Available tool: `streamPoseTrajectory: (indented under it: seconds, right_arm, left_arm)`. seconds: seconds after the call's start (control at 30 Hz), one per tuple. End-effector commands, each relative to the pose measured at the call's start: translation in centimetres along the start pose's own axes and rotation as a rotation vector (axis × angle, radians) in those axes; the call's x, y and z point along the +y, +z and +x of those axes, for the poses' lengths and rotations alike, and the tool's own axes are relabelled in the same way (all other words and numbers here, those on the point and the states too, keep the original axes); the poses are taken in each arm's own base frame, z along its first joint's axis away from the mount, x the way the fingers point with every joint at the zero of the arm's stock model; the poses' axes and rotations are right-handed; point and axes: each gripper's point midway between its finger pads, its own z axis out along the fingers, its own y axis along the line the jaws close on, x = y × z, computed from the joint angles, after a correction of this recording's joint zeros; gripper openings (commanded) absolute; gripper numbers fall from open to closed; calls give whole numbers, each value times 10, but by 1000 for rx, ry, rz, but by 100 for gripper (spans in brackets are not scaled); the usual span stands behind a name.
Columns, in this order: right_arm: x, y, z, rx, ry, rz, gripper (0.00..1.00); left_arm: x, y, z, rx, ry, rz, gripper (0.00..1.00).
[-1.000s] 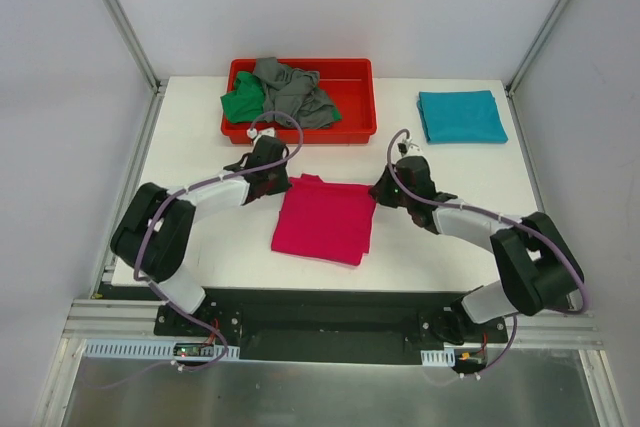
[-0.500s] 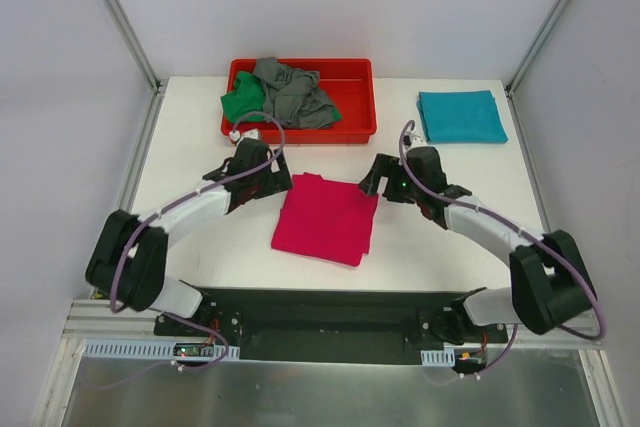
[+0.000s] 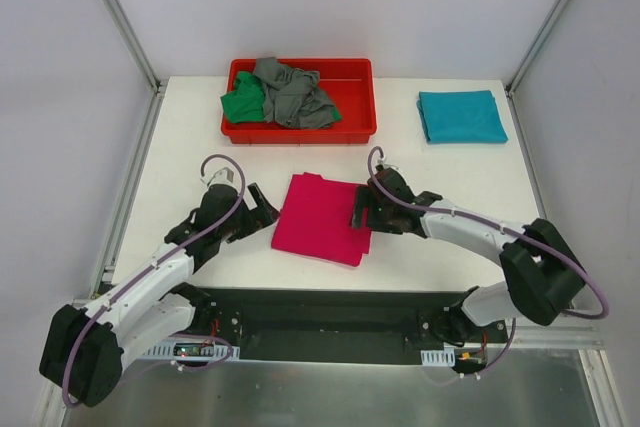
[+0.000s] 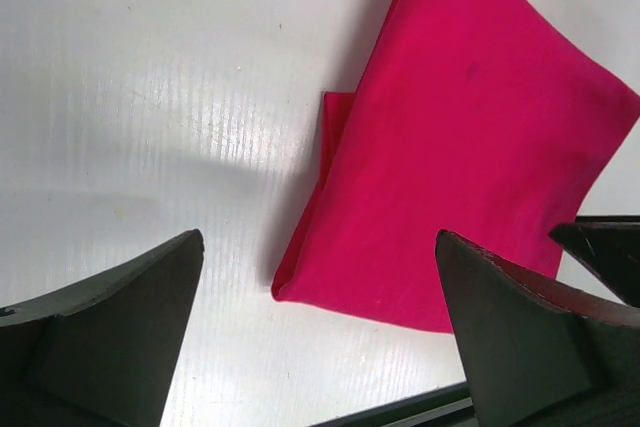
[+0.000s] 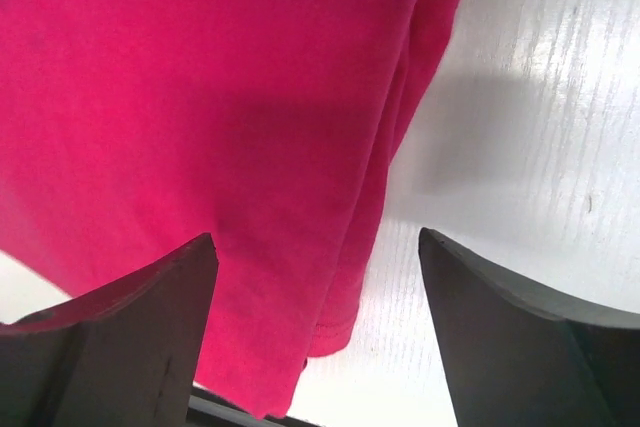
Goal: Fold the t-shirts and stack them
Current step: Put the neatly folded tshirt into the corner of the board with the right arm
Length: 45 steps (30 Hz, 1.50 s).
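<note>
Nearest you, both arms reach in from the near edge of the white worktop (image 3: 190, 147) and meet at the magenta-pink t-shirt (image 3: 318, 219). It lies flat at mid-worktop, a little toward the near side.

Your left pincer (image 3: 262, 213) sits just off the shirt's left edge, over bare worktop. Its fingers (image 4: 110, 327) are spread wide and grip nothing. In the left wrist view, the shirt's near left corner shows in the gap between them.

Your right pincer (image 3: 358, 215) is over the shirt's right edge and is also released. The right wrist view shows its fingers apart, with the layered right edge of the fabric running between them. You cannot tell whether any finger touches the cloth.

The shirt is folded into a compact, nearly square pad, so it has no clear long axis. It sits slightly turned: its far edge slants nearer as it runs right, and its sides lean left as they come toward you. The fold hides the neck and hem, so you cannot tell which way it points. A strip of under layer peeks out along its left edge.

Farther back, at far centre, the red tray (image 3: 300, 135) lies with its long axis left to right. The green t-shirt (image 3: 240, 105) is crumpled at its left end and spills over the rim. The grey t-shirt (image 3: 292, 95) is heaped against it.

At the far right, the teal t-shirt (image 3: 460, 115) is folded into a flat rectangle with its long axis left to right. It is well apart from the tray.
</note>
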Motion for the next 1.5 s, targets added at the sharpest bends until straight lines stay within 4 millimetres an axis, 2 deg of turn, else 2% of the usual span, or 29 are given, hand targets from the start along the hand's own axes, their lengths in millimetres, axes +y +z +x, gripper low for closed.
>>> streamPoseTrajectory:
  seconds: [0.0,0.2,0.3,0.53,0.63,0.73,0.87,0.97,1.17,1.33,1.47]
  right_arm:
    - [-2,9,-6,-12,33,100,81]
    - [3,24,0,28,0,159,67]
    - [9,29,3,44,-36,185,64]
    - [4,48,21,119,-58,256,54]
    - [1,56,24,131,-88,273,41]
    - [-1,57,18,125,-169,278,25]
    - [-1,50,-3,95,-307,257,1]
    - [-18,37,-32,46,-404,319,0]
    - [-65,-3,-111,-79,-653,595,0]
    - [-91,-13,-160,-107,-755,716,0]
    - [-112,-18,-195,-122,-743,803,0]
  left_arm:
    - [-1,-5,7,8,-51,29,99]
    - [1,-3,18,55,-48,33,97]
    - [3,-1,20,63,-46,22,93]
    - [10,2,23,70,-45,-5,88]
    - [13,2,23,63,-46,-17,86]
    - [13,1,22,58,-43,-17,86]
    - [18,-1,17,32,-37,-44,86]
    - [22,-1,15,14,-32,-62,87]
    - [30,-2,11,-2,-21,-107,87]
    - [32,-2,11,-3,-12,-119,89]
    - [33,-3,7,-15,3,-125,93]
